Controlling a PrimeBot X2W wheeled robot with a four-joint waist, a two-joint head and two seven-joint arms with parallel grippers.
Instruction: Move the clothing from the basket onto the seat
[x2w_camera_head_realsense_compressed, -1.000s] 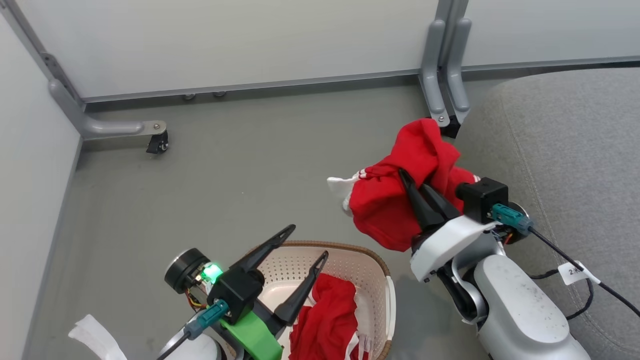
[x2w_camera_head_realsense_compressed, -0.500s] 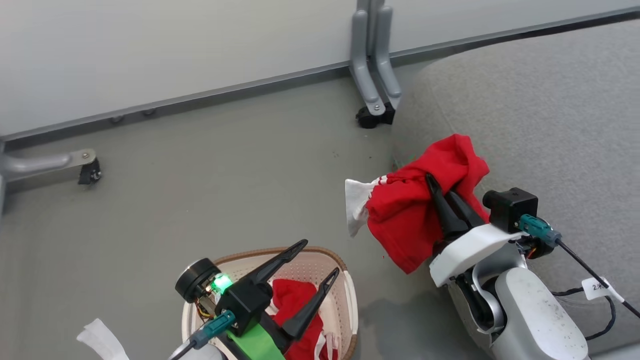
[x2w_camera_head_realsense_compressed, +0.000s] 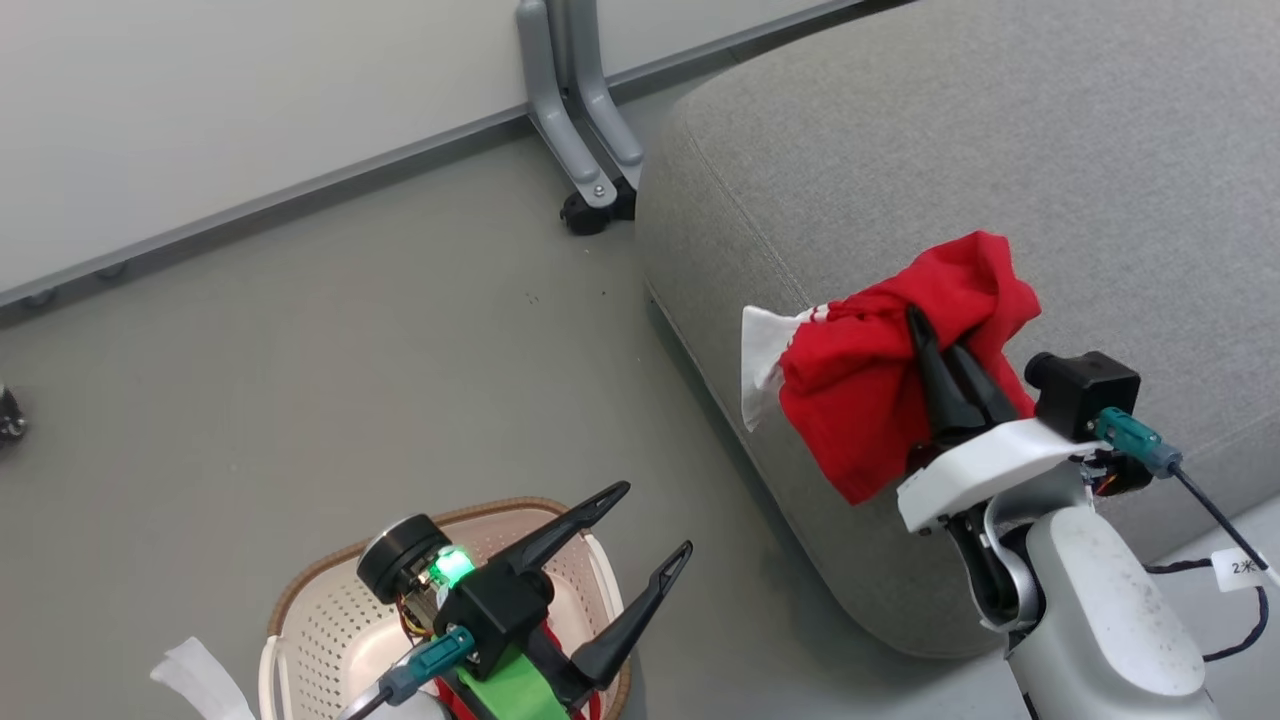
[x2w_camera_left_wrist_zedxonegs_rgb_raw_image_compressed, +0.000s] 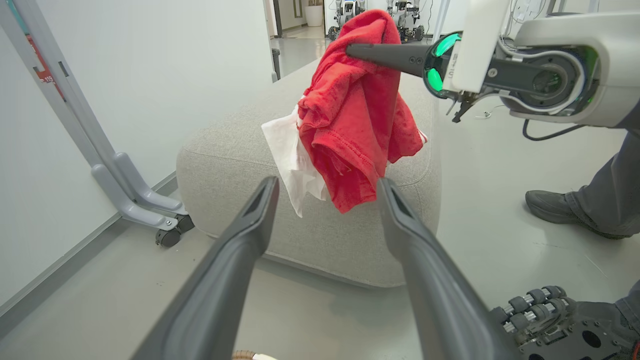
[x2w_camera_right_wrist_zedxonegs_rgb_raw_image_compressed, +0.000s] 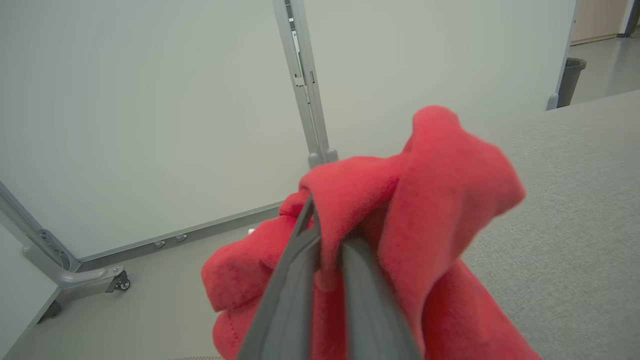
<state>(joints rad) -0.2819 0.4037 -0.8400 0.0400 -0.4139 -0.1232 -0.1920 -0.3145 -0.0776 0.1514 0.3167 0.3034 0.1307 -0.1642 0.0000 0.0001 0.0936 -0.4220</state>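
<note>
Clothing (x2w_camera_head_realsense_compressed: 880, 390) hung pinched in the right gripper (x2w_camera_head_realsense_compressed: 935, 335) above the seat (x2w_camera_head_realsense_compressed: 1000, 130)'s near edge in the head view, the left gripper (x2w_camera_head_realsense_compressed: 656, 517) spread wide over the basket (x2w_camera_head_realsense_compressed: 320, 600). Left wrist view: it dangled before the seat's corner. Right wrist view: jaws closed on red fabric.

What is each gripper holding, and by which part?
The right gripper is shut on a red garment, pinching a bunched fold near its top. The left gripper is open, empty.
</note>
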